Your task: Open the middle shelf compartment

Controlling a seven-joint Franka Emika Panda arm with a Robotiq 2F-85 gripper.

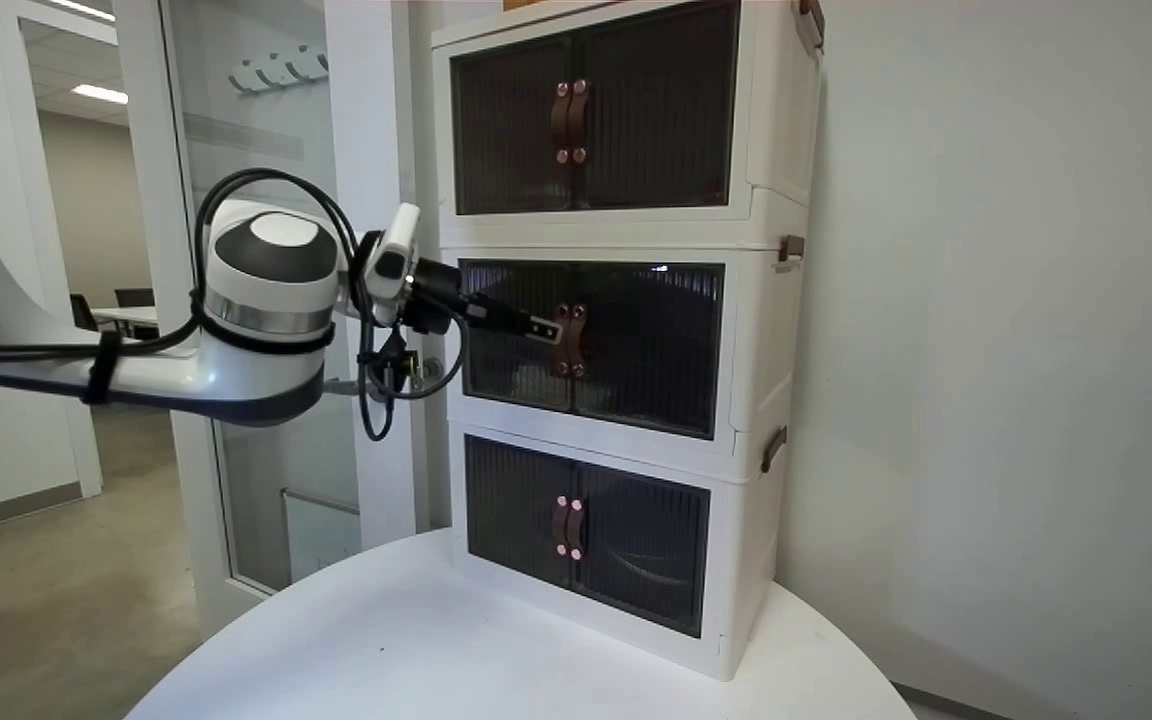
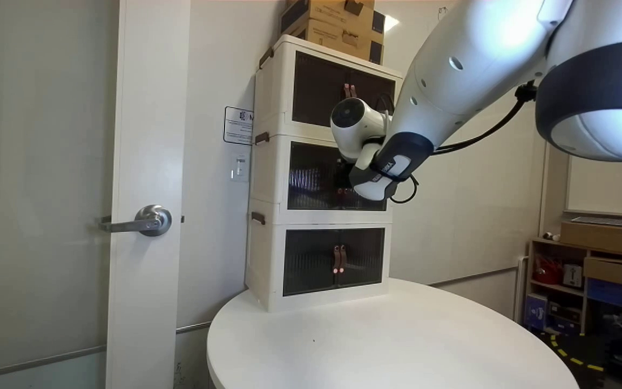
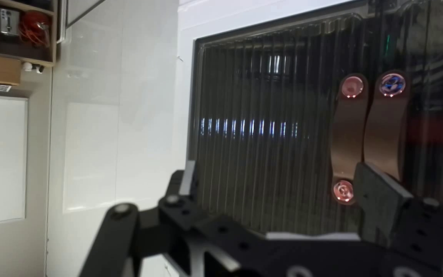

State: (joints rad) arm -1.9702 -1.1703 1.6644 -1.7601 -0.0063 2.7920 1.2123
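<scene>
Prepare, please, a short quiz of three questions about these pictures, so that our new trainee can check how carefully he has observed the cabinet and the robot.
1. True or false: the middle compartment is closed.
2. Choose one. The end effector is: a) closed; b) open; c) out of every view.
3. Name what is stacked above the top tier in an exterior view.

Key:
1. True; its two brown handles sit side by side on the shut front.
2. b; the wrist view shows a wide gap between its fingers.
3. Cardboard boxes.
</scene>
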